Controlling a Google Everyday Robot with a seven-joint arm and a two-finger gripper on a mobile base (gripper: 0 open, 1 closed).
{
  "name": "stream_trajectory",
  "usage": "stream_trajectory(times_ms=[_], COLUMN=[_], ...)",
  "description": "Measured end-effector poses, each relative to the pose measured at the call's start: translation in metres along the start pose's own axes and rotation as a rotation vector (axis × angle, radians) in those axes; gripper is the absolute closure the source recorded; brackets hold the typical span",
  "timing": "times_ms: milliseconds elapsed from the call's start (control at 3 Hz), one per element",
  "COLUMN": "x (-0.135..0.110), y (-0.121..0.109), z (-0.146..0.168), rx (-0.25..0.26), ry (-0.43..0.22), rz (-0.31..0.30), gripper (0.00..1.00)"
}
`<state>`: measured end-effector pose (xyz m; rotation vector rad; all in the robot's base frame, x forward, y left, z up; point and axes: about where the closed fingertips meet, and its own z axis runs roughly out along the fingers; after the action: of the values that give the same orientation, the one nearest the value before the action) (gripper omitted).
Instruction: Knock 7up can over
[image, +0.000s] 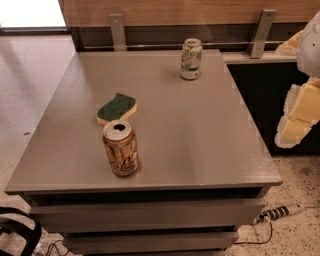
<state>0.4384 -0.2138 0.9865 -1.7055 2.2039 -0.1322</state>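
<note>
While both cans stand upright, items run as follows. Nearest: gold-orange can (120, 148), top opened, close to the front edge of the surface (200, 130). Behind it: green-and-yellow sponge (116, 108), lying flat. Right, beyond the surface's side edge: gripper (299, 116), pale yellow pads; spread fully open. Farthest: 7up can (191, 59), near the back edge, well apart from everything. Advice: push sideways against its upper half, approaching from the right.
</note>
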Motion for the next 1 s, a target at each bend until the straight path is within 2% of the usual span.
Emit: stream_trajectory(times_ms=[333, 667, 1000], x=[0.0, 0.004, 0.013], y=[0.0, -0.011, -0.036], z=[0.0, 0.002, 0.013], rx=[0.0, 0.007, 0.038], ry=[0.0, -0.037, -0.145], rz=[0.0, 0.015, 0.09], gripper=[0.0, 0.0, 0.0])
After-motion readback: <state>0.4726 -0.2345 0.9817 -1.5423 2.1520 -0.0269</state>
